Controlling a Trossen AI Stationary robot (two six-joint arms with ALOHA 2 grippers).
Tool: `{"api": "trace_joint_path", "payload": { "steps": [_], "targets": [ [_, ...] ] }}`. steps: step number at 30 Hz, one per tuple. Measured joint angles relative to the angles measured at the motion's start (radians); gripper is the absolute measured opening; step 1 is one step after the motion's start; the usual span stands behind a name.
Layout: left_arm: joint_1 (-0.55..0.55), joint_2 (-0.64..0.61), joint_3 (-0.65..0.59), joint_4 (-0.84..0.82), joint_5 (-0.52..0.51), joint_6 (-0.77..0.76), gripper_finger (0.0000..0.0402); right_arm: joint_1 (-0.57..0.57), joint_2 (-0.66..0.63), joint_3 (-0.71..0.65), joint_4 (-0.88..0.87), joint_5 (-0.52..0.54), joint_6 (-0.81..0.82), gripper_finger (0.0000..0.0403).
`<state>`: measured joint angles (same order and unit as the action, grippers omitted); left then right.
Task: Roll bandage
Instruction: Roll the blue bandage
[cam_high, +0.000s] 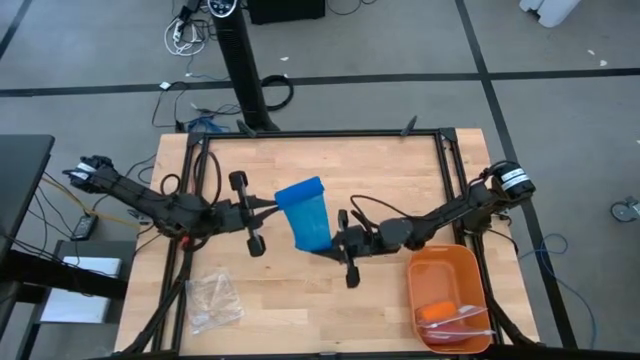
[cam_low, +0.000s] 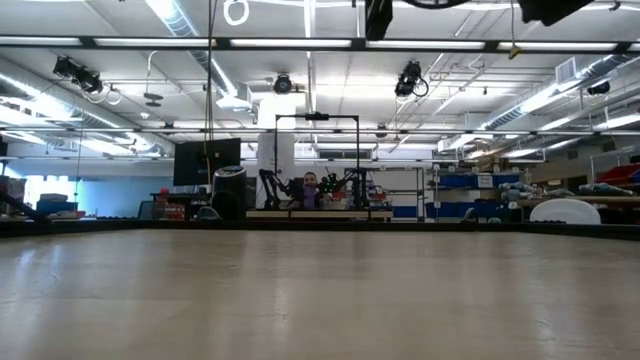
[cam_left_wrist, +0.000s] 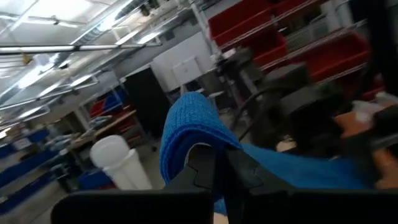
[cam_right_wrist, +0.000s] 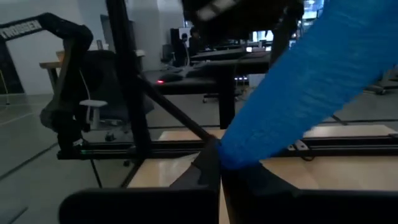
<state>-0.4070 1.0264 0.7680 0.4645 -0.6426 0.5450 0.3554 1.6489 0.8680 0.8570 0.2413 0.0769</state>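
The bandage (cam_high: 305, 212) is a bright blue fabric strip held above the middle of the table between my two grippers. My left gripper (cam_high: 275, 204) comes from the table's left and is shut on the strip's far part. My right gripper (cam_high: 322, 246) comes from the right and is shut on its near end. In the left wrist view the bandage (cam_left_wrist: 186, 130) bends over the fingertips. In the right wrist view the bandage (cam_right_wrist: 298, 93) runs straight away from the fingers. The low view shows none of the bandage. My left gripper pinches the bandage's left edge near its far end (cam_left_wrist: 180, 155) between its two fingers, coming about level from the table's left. The cloth curves in a fold over the fingertips (cam_left_wrist: 202, 165). The strip is lifted clear of the table. My right gripper pinches the bandage's near end (cam_right_wrist: 233, 155) between its two fingers, level, from the table's right. From the fingers the strip runs straight toward my left gripper, clear of the table. One layer or several, I cannot tell.
A clear crinkly plastic bag (cam_high: 213, 300) lies near the table's front left corner. An orange tray (cam_high: 470, 270) with an orange item inside stands at the front right. A black frame (cam_high: 320, 133) runs along the table's far edge and sides.
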Motion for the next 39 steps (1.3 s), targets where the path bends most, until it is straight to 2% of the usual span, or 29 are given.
{"api": "trace_joint_path", "payload": {
  "steps": [6, 14, 18, 22, 27, 32, 39],
  "targets": [
    [0.028, 0.0, -0.047, 0.018, -0.008, -0.003, 0.0014, 0.055, -0.007, 0.0, 0.096, 0.046, -0.04, 0.0003],
    [0.028, -0.001, -0.105, 0.024, -0.026, -0.028, 0.0014, 0.068, -0.057, 0.067, 0.095, 0.057, -0.121, 0.0001],
    [0.028, 0.009, -0.13, 0.018, -0.02, -0.089, 0.0014, 0.056, -0.067, 0.141, 0.039, 0.06, -0.156, 0.0001],
    [0.023, 0.035, -0.136, 0.022, 0.015, -0.115, 0.0014, 0.027, -0.066, 0.241, -0.102, 0.065, -0.16, 0.0001],
    [0.007, 0.08, -0.136, 0.018, 0.026, -0.115, 0.0014, -0.002, -0.066, 0.341, -0.247, 0.144, -0.167, 0.0],
    [-0.032, 0.093, -0.136, 0.032, 0.023, -0.109, 0.0014, -0.019, -0.066, 0.393, -0.336, 0.253, -0.199, 0.0],
    [-0.102, 0.094, -0.125, 0.053, 0.023, -0.077, 0.0014, -0.063, -0.067, 0.402, -0.439, 0.26, -0.102, 0.0006]
  ]
}}
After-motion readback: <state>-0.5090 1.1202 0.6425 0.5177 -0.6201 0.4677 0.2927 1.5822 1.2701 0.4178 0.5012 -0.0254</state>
